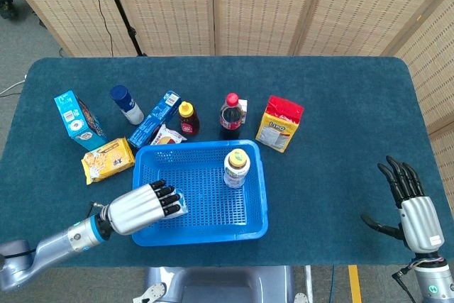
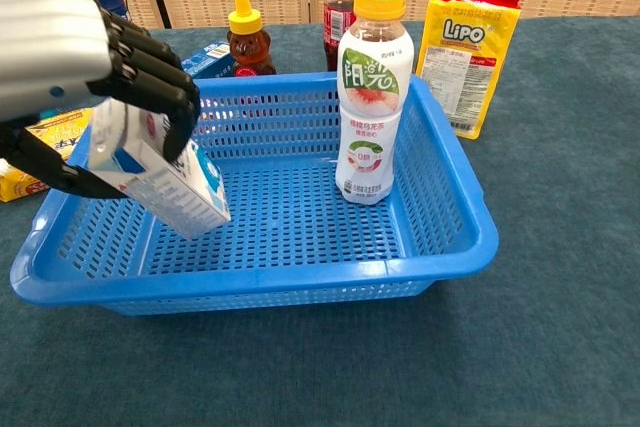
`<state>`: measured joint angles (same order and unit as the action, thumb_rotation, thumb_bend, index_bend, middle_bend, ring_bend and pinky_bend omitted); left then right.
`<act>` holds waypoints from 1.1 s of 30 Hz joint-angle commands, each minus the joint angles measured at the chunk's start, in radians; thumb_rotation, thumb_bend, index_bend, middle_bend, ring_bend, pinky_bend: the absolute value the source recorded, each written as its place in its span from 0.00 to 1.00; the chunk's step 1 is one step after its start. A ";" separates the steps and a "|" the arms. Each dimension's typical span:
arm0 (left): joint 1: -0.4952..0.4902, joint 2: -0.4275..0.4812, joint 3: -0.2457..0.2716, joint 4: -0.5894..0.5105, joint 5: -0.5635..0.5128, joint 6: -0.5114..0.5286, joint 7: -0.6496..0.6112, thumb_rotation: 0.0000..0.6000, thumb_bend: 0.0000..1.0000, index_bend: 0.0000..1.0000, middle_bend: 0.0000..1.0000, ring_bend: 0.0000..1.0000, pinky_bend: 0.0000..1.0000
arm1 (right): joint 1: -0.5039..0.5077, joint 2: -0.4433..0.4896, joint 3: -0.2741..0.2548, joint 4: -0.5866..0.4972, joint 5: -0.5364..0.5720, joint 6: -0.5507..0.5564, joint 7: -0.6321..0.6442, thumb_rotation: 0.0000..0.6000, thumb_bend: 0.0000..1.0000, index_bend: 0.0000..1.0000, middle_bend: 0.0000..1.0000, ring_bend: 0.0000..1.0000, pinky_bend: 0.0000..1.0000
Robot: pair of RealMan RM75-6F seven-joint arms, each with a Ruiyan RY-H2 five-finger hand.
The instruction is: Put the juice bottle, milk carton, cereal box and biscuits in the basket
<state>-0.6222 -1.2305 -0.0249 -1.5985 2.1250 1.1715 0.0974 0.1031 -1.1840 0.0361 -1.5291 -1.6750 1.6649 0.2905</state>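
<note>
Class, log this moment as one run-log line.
left hand: holds white-and-blue milk carton over blue plastic basket | juice bottle: upright in basket | right hand: open

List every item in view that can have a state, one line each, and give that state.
left hand: grips the milk carton, over the basket.
milk carton: held tilted above the basket floor.
juice bottle: upright in the basket, capped.
basket: on the table, holding the juice bottle.
right hand: fingers apart, holding nothing.
cereal box: on the table, outside the basket.
biscuits: lying on the table left of the basket.
honey bottle: upright, capped.
</note>
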 commanded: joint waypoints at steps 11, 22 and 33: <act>-0.050 -0.049 0.072 0.008 -0.070 -0.094 0.014 1.00 0.26 0.35 0.18 0.13 0.28 | -0.001 0.002 0.011 0.001 0.015 -0.014 0.003 1.00 0.00 0.01 0.00 0.00 0.00; -0.028 0.042 0.116 -0.076 -0.104 -0.046 -0.009 0.91 0.03 0.00 0.00 0.00 0.00 | -0.005 0.011 0.011 -0.007 0.014 -0.014 0.006 1.00 0.00 0.00 0.00 0.00 0.00; 0.101 0.307 0.016 0.083 -0.370 0.263 -0.298 0.89 0.03 0.00 0.00 0.00 0.00 | -0.002 0.010 0.003 -0.023 -0.003 -0.024 -0.008 1.00 0.00 0.00 0.00 0.00 0.00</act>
<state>-0.5665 -0.9840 0.0376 -1.6158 1.8795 1.4154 -0.0927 0.0996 -1.1736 0.0404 -1.5506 -1.6766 1.6423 0.2841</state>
